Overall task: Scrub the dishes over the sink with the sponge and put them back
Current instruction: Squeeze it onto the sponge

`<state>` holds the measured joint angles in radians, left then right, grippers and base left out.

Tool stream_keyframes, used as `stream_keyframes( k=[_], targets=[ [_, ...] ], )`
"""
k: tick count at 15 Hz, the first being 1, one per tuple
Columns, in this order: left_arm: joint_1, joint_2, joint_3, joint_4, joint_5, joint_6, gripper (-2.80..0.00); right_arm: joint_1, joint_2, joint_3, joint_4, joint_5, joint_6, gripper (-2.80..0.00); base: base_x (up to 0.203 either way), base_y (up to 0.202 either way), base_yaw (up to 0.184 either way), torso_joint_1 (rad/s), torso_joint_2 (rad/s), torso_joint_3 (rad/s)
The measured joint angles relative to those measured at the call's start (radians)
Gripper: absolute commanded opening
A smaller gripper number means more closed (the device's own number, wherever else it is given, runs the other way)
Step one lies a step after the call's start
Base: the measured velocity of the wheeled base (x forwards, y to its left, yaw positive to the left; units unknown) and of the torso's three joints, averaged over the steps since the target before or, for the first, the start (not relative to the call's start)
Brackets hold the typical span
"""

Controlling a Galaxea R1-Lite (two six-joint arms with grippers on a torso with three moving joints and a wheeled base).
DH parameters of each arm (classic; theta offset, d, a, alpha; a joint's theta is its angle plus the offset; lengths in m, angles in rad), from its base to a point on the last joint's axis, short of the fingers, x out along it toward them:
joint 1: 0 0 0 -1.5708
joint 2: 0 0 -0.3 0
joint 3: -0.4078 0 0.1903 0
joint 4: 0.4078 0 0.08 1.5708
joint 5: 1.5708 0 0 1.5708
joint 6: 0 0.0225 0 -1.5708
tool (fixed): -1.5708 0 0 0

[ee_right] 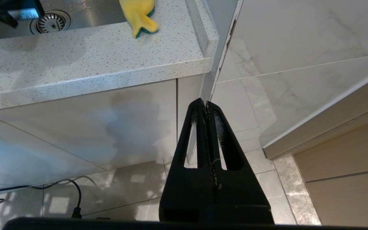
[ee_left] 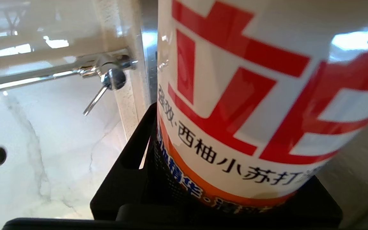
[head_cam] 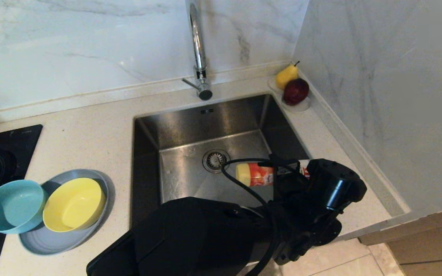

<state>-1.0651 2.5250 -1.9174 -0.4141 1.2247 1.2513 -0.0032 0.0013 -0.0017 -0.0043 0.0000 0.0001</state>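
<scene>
Your left gripper [head_cam: 282, 174] is clamped around a white bottle with a yellow cap and red-orange label [head_cam: 261, 174], holding it on its side over the square stainless steel sink [head_cam: 190, 153], just beside the round drain strainer [head_cam: 216, 160]. Your right gripper [ee_right: 206, 107] hangs parked out past the counter edge, fingers pressed together on nothing. The yellow sponge with a green scouring face [ee_right: 139, 16] lies on the speckled counter by the sink (seen only from the right wrist). The yellow bowl [head_cam: 74, 204] sits on the grey-blue plate [head_cam: 58, 239], with the teal bowl [head_cam: 12, 207] touching it.
</scene>
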Motion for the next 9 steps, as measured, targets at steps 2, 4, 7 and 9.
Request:
stream_keyframes(
  k=[2, 4, 7, 9],
  targets=[
    [0.000, -0.017, 0.000, -0.017, 0.000, -0.002, -2.80, 0.000, 0.000, 0.000, 0.000, 0.000, 0.000, -2.80, 0.000, 0.000, 0.000, 0.000, 0.00, 0.000],
    [-0.003, -0.038, 0.000, -0.028, 0.000, -0.003, -2.80, 0.000, 0.000, 0.000, 0.000, 0.000, 0.000, -2.80, 0.000, 0.000, 0.000, 0.000, 0.00, 0.000],
    [-0.010, -0.081, 0.002, -0.021, -0.007, -0.002, -2.80, 0.000, 0.000, 0.000, 0.000, 0.000, 0.000, -2.80, 0.000, 0.000, 0.000, 0.000, 0.00, 0.000],
    [-0.015, -0.121, 0.002, -0.013, -0.013, -0.001, -2.80, 0.000, 0.000, 0.000, 0.000, 0.000, 0.000, -2.80, 0.000, 0.000, 0.000, 0.000, 0.00, 0.000]
  ],
)
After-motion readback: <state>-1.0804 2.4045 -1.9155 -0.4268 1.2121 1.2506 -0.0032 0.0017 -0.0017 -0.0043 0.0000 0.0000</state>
